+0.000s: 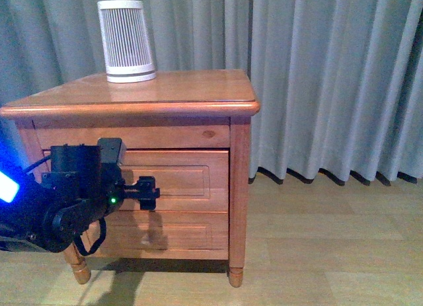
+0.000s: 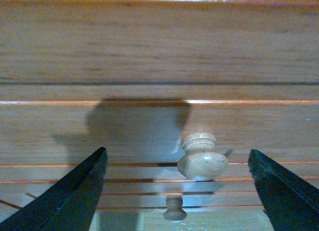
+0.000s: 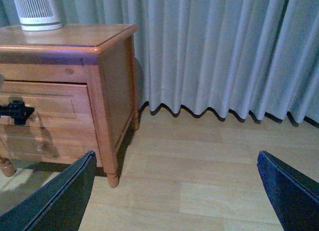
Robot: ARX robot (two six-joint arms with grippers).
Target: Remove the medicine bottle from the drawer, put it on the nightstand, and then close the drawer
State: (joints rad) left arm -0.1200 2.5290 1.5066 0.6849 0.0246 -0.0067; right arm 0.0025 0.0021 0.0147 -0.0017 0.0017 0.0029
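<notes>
The nightstand [image 1: 165, 91] stands ahead with its upper drawer [image 1: 192, 177] shut. My left gripper [image 1: 149, 190] is open right in front of that drawer. In the left wrist view the drawer's round wooden knob [image 2: 202, 161] sits between the spread fingers [image 2: 75, 191] of the left gripper [image 2: 177, 152], untouched. My right gripper [image 3: 175, 153] is open and empty over the floor to the right of the nightstand [image 3: 65, 41]; it does not show in the front view. The medicine bottle is hidden.
A white-and-grey ribbed canister [image 1: 127, 40] stands at the back left of the nightstand's top. The shallower lower drawer [image 1: 188, 230] is shut, and its knob [image 2: 174, 208] shows below. A grey curtain [image 1: 330, 75] hangs behind. Wooden floor [image 1: 317, 240] lies to the right.
</notes>
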